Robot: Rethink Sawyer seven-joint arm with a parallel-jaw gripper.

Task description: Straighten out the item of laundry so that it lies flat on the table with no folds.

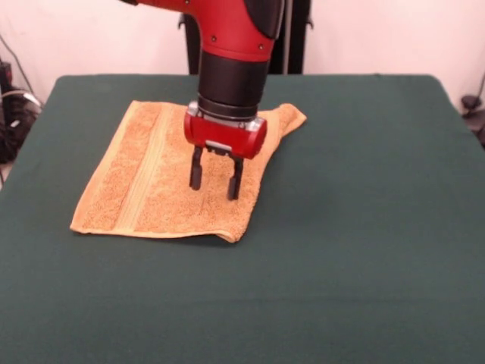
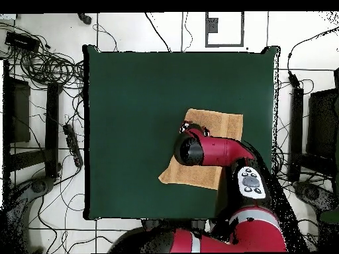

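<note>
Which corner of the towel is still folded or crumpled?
On the towel, the far corner behind the gripper is bunched; the near right corner is slightly curled, and the left corners lie flat.

Arm hides part of the towel in both views

From the front, the red and black arm (image 1: 231,61) runs off the top edge and covers the far middle of the orange-tan terry-cloth towel (image 1: 144,182); whether its black fingers (image 1: 195,176) touch the cloth cannot be told. From overhead, the arm hides the gripper and the towel's centre, and the dark green desk (image 2: 132,119) loses its lower right corner behind it.
</note>
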